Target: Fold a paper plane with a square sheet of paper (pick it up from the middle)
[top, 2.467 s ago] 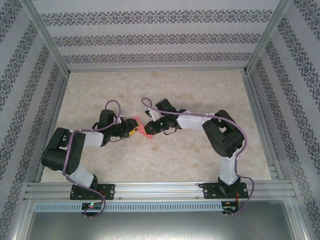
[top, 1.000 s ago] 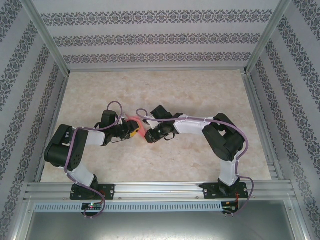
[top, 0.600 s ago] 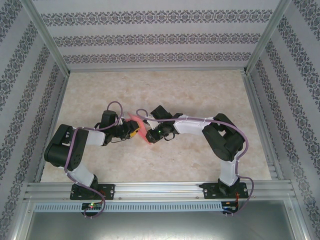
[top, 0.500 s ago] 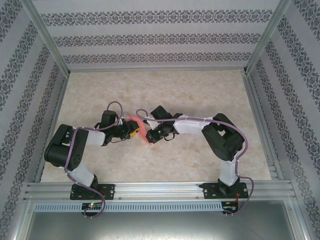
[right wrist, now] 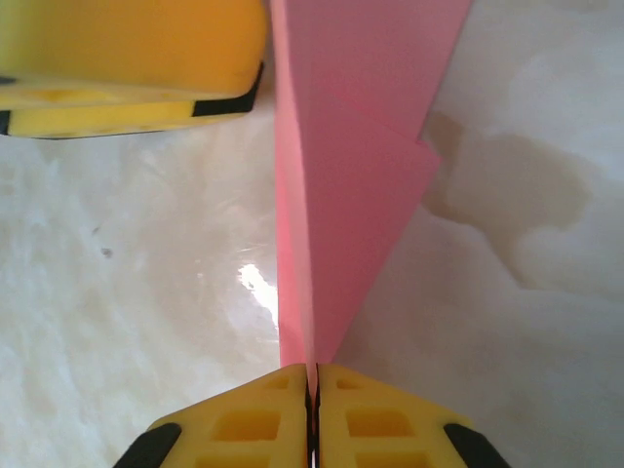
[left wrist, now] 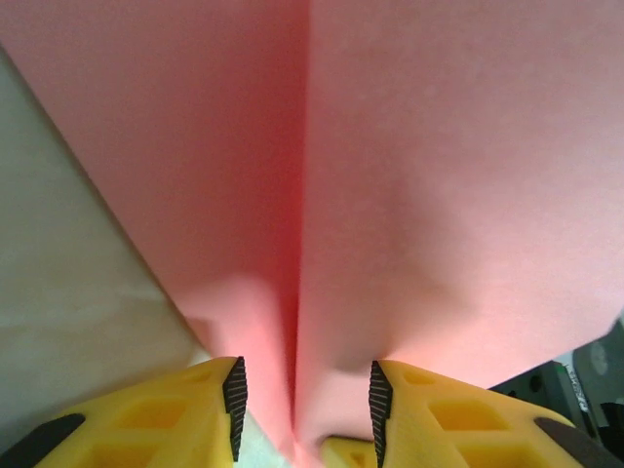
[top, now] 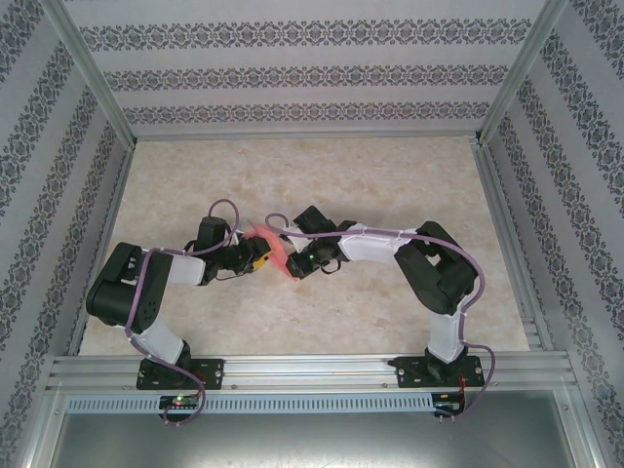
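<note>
Paper plane (right wrist: 336,185) — smooth, salmon-pink, sharply creased — tapers to a point.

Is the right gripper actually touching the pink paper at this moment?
Touching. In the right wrist view the right gripper has its yellow fingers pressed together on the folded edge of the pink paper, with no gap between them.

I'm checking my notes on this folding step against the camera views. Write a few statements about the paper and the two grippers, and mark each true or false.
1. The right gripper is shut on the pink paper. True.
2. The paper lies flat and unfolded on the table. False: it is folded, with creases, and held between the arms.
3. The left gripper has paper between its jaws. True.
4. The paper is blue. False: it is salmon pink.
5. The two grippers meet near the table's middle. True.
</note>
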Controlling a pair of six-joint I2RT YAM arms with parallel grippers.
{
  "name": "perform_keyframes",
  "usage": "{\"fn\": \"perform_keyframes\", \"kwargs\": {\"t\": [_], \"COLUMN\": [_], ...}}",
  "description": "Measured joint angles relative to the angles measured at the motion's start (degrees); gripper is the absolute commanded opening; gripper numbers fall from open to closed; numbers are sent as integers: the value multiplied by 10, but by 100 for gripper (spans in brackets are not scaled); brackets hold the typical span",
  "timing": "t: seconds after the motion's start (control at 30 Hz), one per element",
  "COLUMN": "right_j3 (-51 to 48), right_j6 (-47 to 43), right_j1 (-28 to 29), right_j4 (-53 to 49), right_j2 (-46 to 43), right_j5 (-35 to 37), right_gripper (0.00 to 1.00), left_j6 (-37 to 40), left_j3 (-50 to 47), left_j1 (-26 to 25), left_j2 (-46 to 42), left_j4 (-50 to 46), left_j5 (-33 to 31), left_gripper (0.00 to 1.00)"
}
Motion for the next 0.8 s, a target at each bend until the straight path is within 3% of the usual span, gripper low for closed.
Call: {"fn": "perform_keyframes", "kwargs": {"t": [0.27,0.5,0.8], "right_j3": [17,27,28], "right_j6": [-76,-106,-111], "right_j1": [1,22,39], "right_j4": [-43,-57,-69], "right_j2": [-14,-24,-22], "right_j5": [78,106,119], "right_gripper": [19,20,22], "left_j6": [29,31,30], "left_j3": [19,26,26], "left_j1": [0,0,0], "left_j2": [-79,-43,-23], "left_j4": [-108,-147,-149], "left_j5": [-56,-68,-66], "left_gripper": [37,24,23]}}
